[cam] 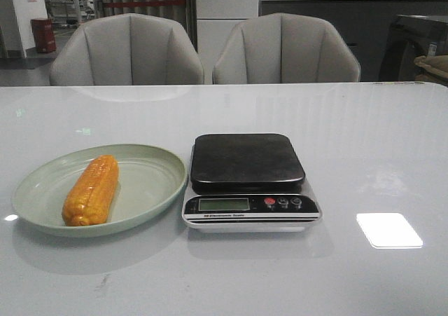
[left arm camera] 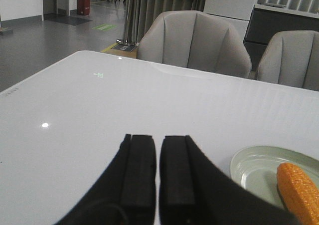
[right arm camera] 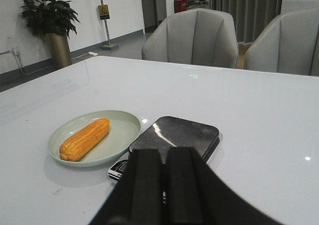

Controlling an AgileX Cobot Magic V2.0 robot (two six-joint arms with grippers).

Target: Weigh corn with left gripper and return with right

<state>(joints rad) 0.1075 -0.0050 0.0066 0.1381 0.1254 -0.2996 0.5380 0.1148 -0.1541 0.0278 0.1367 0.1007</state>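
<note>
The orange-yellow corn [cam: 91, 190] lies on the pale green plate [cam: 150, 183] at the table's front left. A black kitchen scale [cam: 248, 179] with a dark empty platform stands right beside the plate. Neither gripper shows in the front view. In the left wrist view my left gripper [left arm camera: 158, 140] is shut and empty over bare table, with the plate [left arm camera: 254, 167] and the corn's end [left arm camera: 299, 190] off to one side. In the right wrist view my right gripper [right arm camera: 163, 152] is shut and empty, held back from the scale [right arm camera: 179, 135], with the corn [right arm camera: 84, 139] on the plate [right arm camera: 122, 127] beyond.
The table [cam: 364, 141] is white and glossy. Two grey armchairs [cam: 126, 50] [cam: 287, 50] stand behind its far edge. A bright patch of reflected light [cam: 389, 230] lies at the front right.
</note>
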